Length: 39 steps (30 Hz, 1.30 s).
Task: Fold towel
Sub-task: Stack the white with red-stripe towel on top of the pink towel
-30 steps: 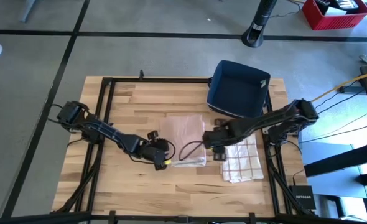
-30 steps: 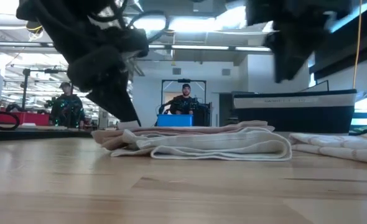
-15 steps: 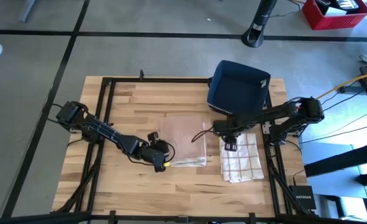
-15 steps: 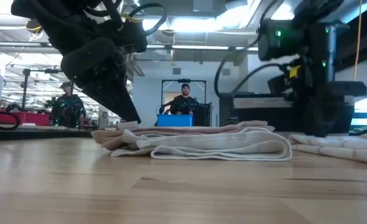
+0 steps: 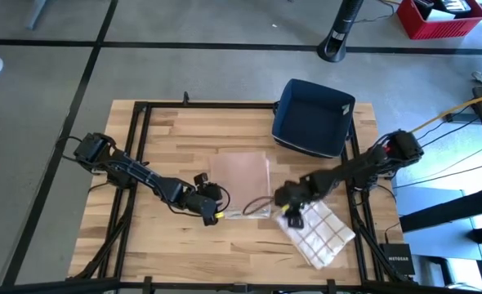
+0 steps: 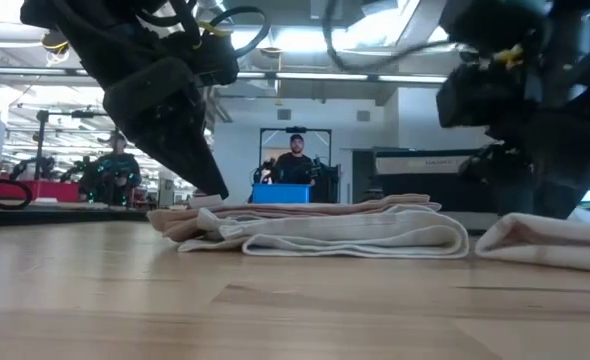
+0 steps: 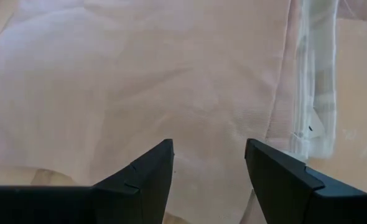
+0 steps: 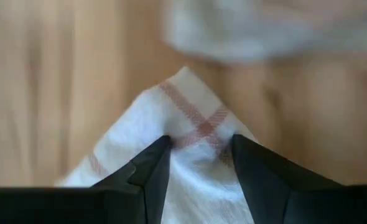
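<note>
Pinching a corner of the checked towel [image 5: 319, 236] to the right of the pink towel, my right gripper [image 5: 288, 211] has its jaws narrowed on the red-striped cloth. Beside it, my left gripper [image 5: 217, 209] hovers with jaws about half open at the near corner of the folded pink towel [image 5: 241, 175] mid-table. Beyond both sits a dark blue bin [image 5: 313, 119]. A person [image 6: 296, 160] stands in the room behind.
</note>
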Each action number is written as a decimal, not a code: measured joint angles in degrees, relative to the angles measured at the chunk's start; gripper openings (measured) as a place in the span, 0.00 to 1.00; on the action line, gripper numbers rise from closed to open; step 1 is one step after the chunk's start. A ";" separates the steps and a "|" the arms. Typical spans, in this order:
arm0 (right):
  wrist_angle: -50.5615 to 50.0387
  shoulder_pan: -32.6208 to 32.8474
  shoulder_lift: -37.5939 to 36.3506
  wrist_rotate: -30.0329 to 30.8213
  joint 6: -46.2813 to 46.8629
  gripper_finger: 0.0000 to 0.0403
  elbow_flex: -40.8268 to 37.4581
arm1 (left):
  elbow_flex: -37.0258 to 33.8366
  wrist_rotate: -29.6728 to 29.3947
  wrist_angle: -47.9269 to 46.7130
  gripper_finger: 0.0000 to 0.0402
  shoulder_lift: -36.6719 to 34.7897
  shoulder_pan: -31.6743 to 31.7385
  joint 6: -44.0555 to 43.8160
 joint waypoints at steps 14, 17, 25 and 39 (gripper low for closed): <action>-15.86 6.96 7.77 4.63 -2.80 0.43 18.35 | 5.29 -0.27 -7.45 0.48 -4.21 -3.06 -2.80; -27.41 6.57 7.32 9.23 -3.17 0.43 23.03 | 5.44 -0.23 -0.70 0.48 -4.10 -3.82 -2.64; -39.46 7.55 4.50 14.19 5.29 0.43 16.55 | 5.50 3.91 19.33 0.48 2.19 -4.87 -0.62; 0.01 18.55 6.92 9.32 25.55 0.43 5.75 | 16.08 6.06 25.31 0.48 18.09 -7.72 -12.38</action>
